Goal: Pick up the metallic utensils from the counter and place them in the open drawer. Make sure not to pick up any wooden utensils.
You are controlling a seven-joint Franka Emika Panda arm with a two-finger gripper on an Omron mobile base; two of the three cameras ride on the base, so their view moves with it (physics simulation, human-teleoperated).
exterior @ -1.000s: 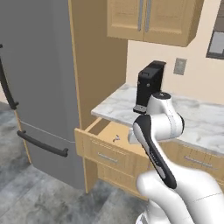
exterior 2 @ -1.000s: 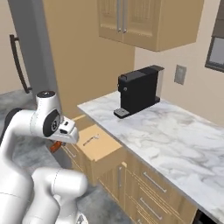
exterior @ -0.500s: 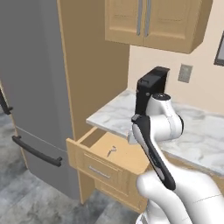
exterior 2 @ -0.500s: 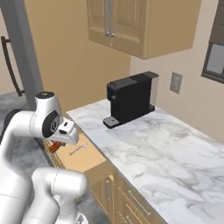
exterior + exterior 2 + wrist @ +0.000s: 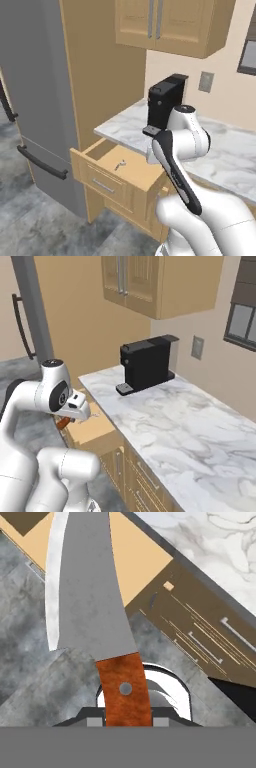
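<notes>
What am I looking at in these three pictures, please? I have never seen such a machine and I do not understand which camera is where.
This is a rendered kitchen with a white robot arm on a driving base. Two pictures come from cameras on the base, behind the arm on its left and right. The third comes from a camera on the hand, looking along the gripper. The gripper is shut on a knife with a grey blade and red-brown handle. Beside the arm is an open drawer with a small silver fork inside. On the marble counter stands a black coffee machine.
</notes>
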